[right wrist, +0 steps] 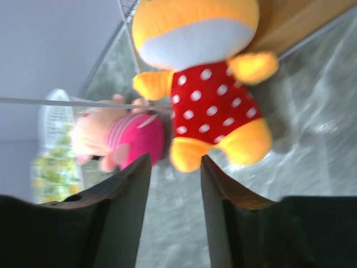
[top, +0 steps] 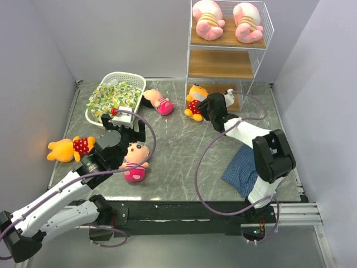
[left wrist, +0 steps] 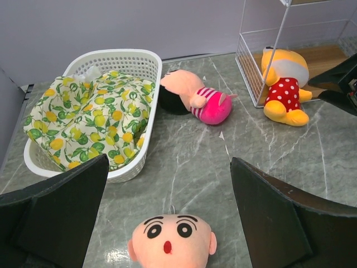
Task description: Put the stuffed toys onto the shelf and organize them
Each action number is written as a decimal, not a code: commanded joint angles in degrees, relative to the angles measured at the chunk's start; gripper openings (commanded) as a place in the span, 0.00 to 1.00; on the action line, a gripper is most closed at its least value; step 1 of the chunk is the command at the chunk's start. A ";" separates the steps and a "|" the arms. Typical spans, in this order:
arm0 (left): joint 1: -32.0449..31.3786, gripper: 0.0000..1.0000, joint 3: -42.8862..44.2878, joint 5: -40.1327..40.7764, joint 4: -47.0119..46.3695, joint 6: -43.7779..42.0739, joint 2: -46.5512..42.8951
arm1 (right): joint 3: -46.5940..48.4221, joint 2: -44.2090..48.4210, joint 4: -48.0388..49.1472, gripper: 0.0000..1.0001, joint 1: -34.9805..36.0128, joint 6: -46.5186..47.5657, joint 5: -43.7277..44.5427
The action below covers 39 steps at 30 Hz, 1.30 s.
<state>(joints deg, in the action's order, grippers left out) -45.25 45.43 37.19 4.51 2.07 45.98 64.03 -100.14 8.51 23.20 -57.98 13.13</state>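
Note:
The shelf [top: 223,62] stands at the back right with two pink striped piglets [top: 208,20] [top: 247,22] on its top board. An orange bear in a red dotted shirt [top: 193,102] leans at the front of the bottom board. My right gripper [top: 207,109] is open and empty just in front of this bear [right wrist: 212,84], its tips [right wrist: 174,162] close to one foot. My left gripper [top: 127,129] is open and empty above a pink-clad doll [top: 135,163], whose head [left wrist: 172,240] shows between the jaws. A second doll [top: 158,102] lies by the basket. A second bear [top: 70,148] lies at the left.
A white lattice basket [top: 133,78] holding a green-yellow patterned cloth [top: 111,97] stands at the back left. A blue plaid cloth [top: 241,167] lies at the front right beside the right arm. The shelf's middle board [top: 220,63] has nothing on it.

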 commanded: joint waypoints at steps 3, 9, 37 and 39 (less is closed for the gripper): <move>-0.10 0.96 1.33 0.78 -0.91 -1.01 -0.01 | -4.96 2.14 1.33 0.53 -0.70 -23.21 -3.81; -0.10 0.96 0.98 1.22 -1.17 -1.36 -0.01 | -3.21 -0.32 -4.12 0.57 -2.19 -33.05 -5.74; -0.10 0.96 1.41 -0.01 -0.91 -1.19 0.96 | -0.57 -10.96 2.73 0.50 -4.57 -34.49 -2.40; -0.10 0.96 1.42 -0.10 -0.91 -1.19 1.22 | -0.84 -11.22 4.49 0.37 -4.92 -33.35 -2.32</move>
<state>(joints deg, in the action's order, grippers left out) -45.25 45.43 37.36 4.56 1.08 46.87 60.84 -110.69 8.32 19.46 -93.69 8.16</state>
